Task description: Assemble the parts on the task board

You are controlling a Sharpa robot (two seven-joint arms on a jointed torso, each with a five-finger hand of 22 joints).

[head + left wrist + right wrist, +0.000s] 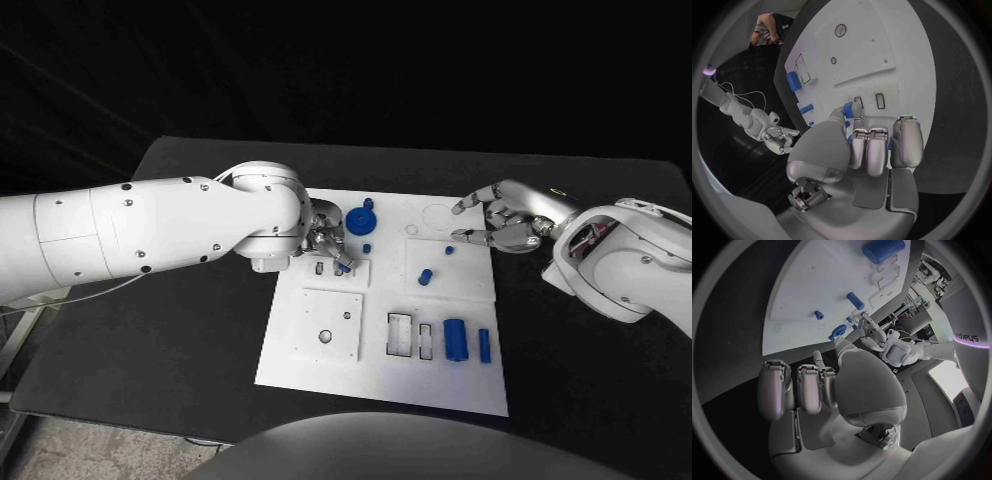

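Note:
The white task board (433,385) lies mid-table. My left hand (326,244) hovers over its far left part, above a small plate with narrow slots (319,267), and pinches a small blue part (849,107) between thumb and a finger. A round blue part (361,221) sits just beyond that hand. My right hand (499,226) is at the board's far right edge, fingers (807,387) curled in with nothing in them. A blue peg (426,277), a tiny blue piece (450,251), a blue block (456,340) and a thin blue bar (485,345) lie on the board.
A raised square plate (330,325) with holes sits at the board's near left. Two empty rectangular slots (401,334) lie beside the blue block. Black table (173,330) surrounds the board.

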